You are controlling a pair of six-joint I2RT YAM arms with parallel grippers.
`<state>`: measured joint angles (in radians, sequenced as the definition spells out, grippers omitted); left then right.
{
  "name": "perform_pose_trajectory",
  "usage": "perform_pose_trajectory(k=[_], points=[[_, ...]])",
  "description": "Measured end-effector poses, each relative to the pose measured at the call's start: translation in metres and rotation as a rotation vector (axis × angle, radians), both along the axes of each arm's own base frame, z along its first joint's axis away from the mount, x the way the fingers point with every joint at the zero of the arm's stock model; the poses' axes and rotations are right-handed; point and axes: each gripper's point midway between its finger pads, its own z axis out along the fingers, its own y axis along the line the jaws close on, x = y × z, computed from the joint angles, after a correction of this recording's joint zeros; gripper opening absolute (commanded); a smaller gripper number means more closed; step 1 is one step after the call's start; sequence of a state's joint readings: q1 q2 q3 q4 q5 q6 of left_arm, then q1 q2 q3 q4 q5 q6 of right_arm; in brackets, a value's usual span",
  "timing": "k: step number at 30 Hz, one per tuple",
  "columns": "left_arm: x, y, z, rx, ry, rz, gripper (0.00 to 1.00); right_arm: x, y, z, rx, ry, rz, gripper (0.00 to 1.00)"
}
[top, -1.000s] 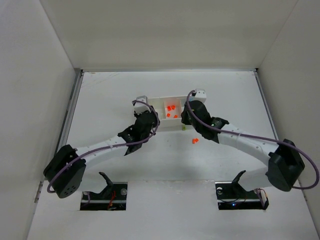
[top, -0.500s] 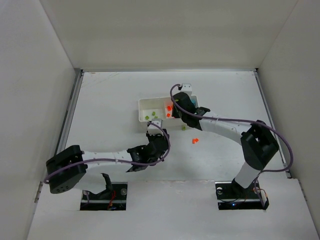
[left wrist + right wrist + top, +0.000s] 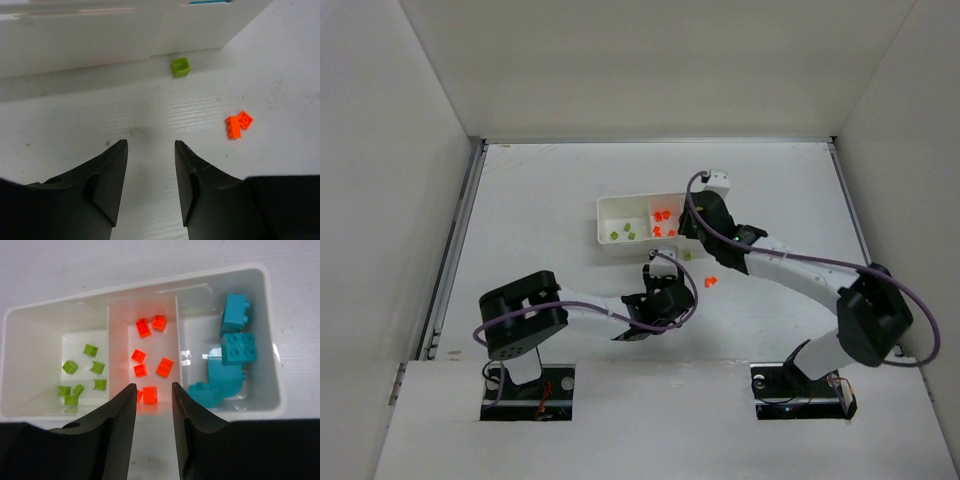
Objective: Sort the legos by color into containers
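Green lego (image 3: 180, 66), orange legos (image 3: 238, 124) outside tray (image 3: 125, 40)

Tray (image 3: 30, 360) glossy wht plastic; legos (image 3: 165, 367) shiny plastic; table (image 3: 150, 115) matt w/ faint grain.

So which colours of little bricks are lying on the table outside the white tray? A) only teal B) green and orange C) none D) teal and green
B: the left wrist view shows a green brick just outside the tray wall and an orange piece farther off.
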<state>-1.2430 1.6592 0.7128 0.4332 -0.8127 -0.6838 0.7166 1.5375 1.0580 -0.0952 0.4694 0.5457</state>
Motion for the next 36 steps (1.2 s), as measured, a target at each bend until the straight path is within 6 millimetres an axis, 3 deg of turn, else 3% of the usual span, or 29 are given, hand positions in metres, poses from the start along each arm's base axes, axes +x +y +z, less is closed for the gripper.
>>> perform_pose_trajectory(k=[4,7,12,16,25,36], points=[[0.01,-0.022,-0.009,0.0,0.006,0.004,0.41,-0.029,-0.034,0.012,0.076,-0.056,-0.046,0.35],[0.018,-0.033,-0.019,0.012,0.015,0.01,0.41,-0.05,-0.057,0.007,0.125,-0.072,-0.082,0.36],[0.032,-0.036,-0.035,0.037,0.024,0.04,0.42,-0.077,-0.081,-0.023,0.162,-0.042,-0.124,0.4],[0.05,-0.038,-0.035,0.02,0.014,0.08,0.42,-0.094,-0.093,-0.049,0.19,-0.005,-0.155,0.4],[0.074,-0.049,-0.034,-0.016,0.004,0.115,0.41,-0.108,-0.099,-0.07,0.233,0.036,-0.193,0.4],[0.086,-0.059,-0.034,-0.036,-0.002,0.125,0.31,-0.123,-0.082,-0.085,0.226,0.079,-0.157,0.43]])
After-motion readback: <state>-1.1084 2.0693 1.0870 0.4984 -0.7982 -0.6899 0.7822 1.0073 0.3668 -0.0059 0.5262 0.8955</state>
